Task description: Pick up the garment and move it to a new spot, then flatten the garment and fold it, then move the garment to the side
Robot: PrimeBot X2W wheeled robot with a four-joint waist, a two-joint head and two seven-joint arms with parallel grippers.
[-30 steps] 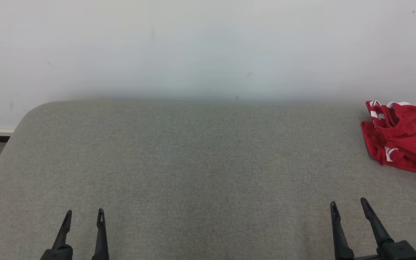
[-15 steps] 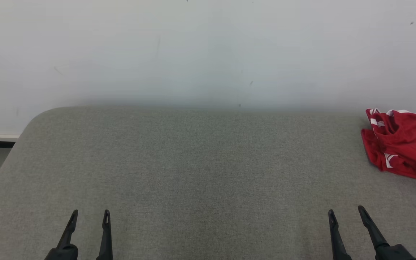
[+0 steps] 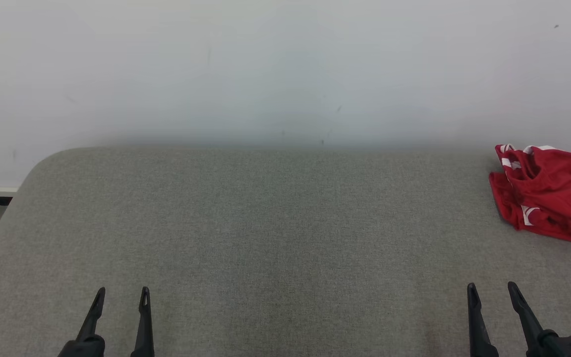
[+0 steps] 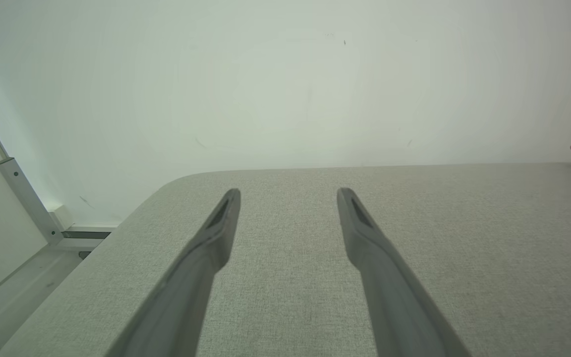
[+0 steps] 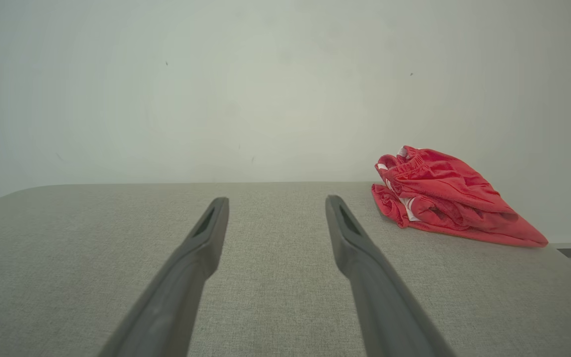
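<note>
Starting at the left: the left gripper [image 3: 123, 290] is well above the grey woven-fabric padded table [image 3: 265, 223]. Its two long dark fingers are spread wide, with nothing between them but bare cloth. Past its fingertips the table's rounded corner meets the plain white wall [image 3: 265, 64].

Across to the right gripper [image 3: 492, 285]: jaws fully apart here too, gripping nothing. Ahead of it and off to its right, well apart from the fingertips, lies the crumpled red fabric garment with white stripes [image 3: 543, 193], heaped near the table's far edge by the wall.

The garment's long axis runs crosswise to this gripper's fingers. The bunched, gathered end with the white stripes faces in toward the gripper's line. The heap then flattens and tapers to a point aimed away to the right.
</note>
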